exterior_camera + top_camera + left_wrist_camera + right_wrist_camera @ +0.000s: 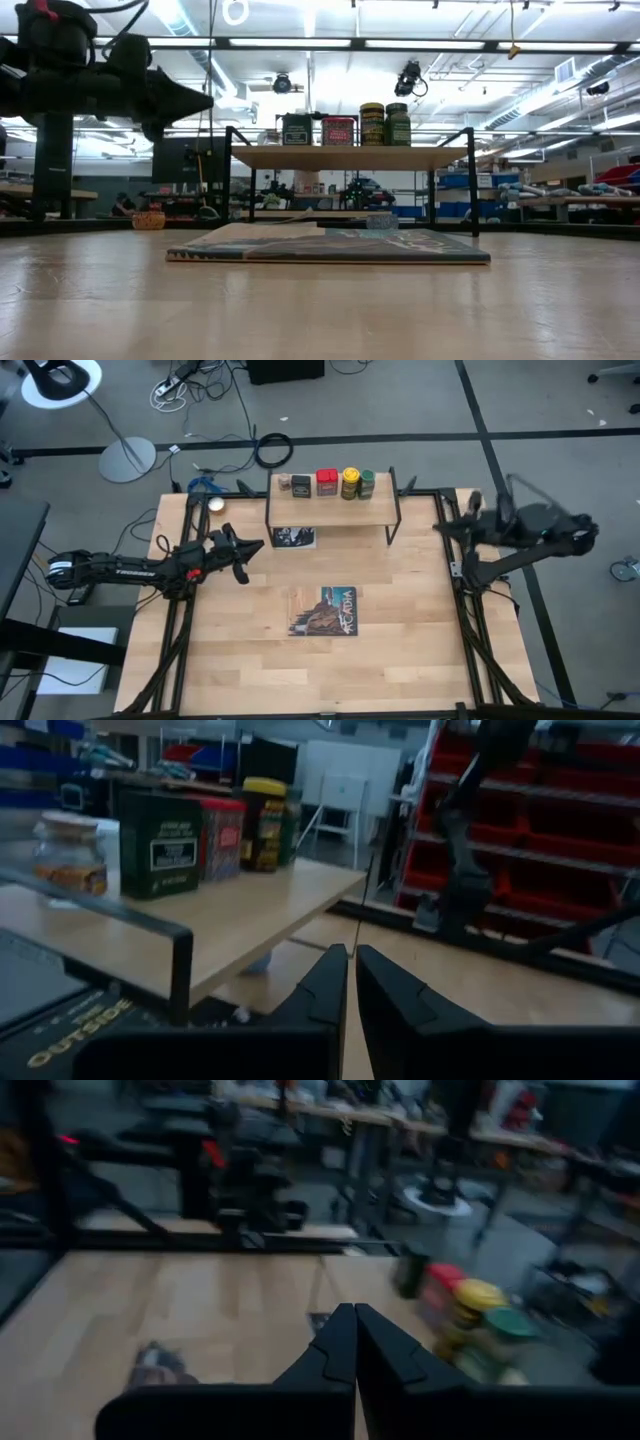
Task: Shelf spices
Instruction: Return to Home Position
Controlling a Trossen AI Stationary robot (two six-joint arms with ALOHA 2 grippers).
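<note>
At far left, the left gripper (250,552): well above the big pale wooden tabletop (230,650), near the left legs of the low light wooden shelf on thin black metal legs (330,512). Fingers (325,995) pressed almost together, only a sliver of gap, nothing held. For a clean retreat: draw straight back toward the table's left edge, wrist level, no swing toward those legs.

Along the shelf board, in a close upright row: the tiny clear jar (284,482), the black tin (301,485), the red tin (326,482), the yellow-capped jar (350,483), the green-capped jar (367,483). All five shelved, by the look of it; best left untouched.

Mid-table, a flat picture-covered book (325,610), apart from both arms.

At far right, the right gripper (445,526): by the table's right edge, near the shelf's right end, fingers (335,1345) closed tight and empty. Pull away outward first, then fold home slowly, with no sweep past the shelf corner.
</note>
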